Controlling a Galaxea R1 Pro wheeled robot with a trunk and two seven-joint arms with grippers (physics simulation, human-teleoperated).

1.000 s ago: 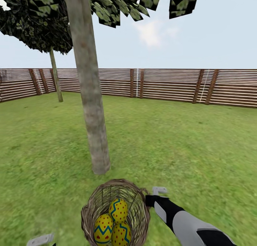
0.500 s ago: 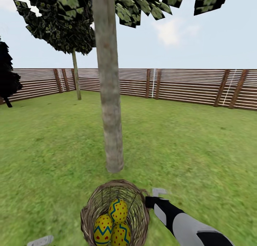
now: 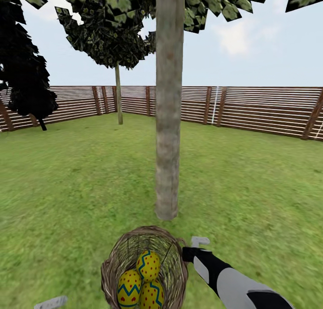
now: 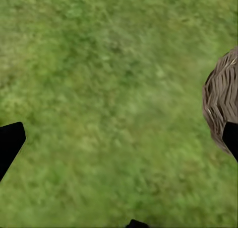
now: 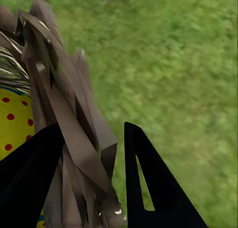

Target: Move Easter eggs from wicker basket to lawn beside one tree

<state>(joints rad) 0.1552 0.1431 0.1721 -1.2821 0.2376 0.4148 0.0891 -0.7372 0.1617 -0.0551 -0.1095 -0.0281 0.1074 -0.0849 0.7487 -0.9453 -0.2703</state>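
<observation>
- Your right end effector is clamped on the wicker basket rim, at its 3 o'clock side.
- Left end effector: fingers spread wide over bare lawn, holding nothing, basket wall just beside it.
- Three Easter eggs sit inside the basket.
- Tree trunk stands near the basket's 12 o'clock.
</observation>
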